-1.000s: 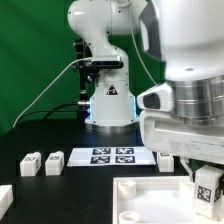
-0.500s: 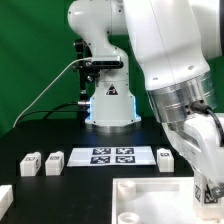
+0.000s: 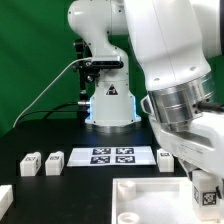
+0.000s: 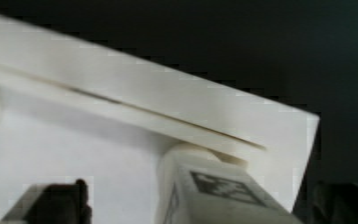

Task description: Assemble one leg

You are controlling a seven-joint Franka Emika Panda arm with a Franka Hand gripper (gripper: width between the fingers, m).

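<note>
My gripper (image 3: 204,182) is at the exterior view's lower right, open around a leg (image 3: 207,188), a small white post with a black-and-white tag. The leg stands upright over the right end of the wide white panel (image 3: 140,196). In the wrist view the leg (image 4: 220,186) stands against the panel (image 4: 105,120) close to its raised rim, and one dark finger (image 4: 60,200) shows beside it. The other finger is hidden. Two more legs (image 3: 30,163) (image 3: 54,162) lie at the left, and another (image 3: 166,157) lies behind the panel.
The marker board (image 3: 112,155) lies flat in front of the robot base (image 3: 110,105). A white part (image 3: 5,200) sits at the lower left edge. The arm's large wrist fills the right side.
The wrist has turned about the leg over the last second. The leg has stayed at the panel's right end, shifting only slightly.
</note>
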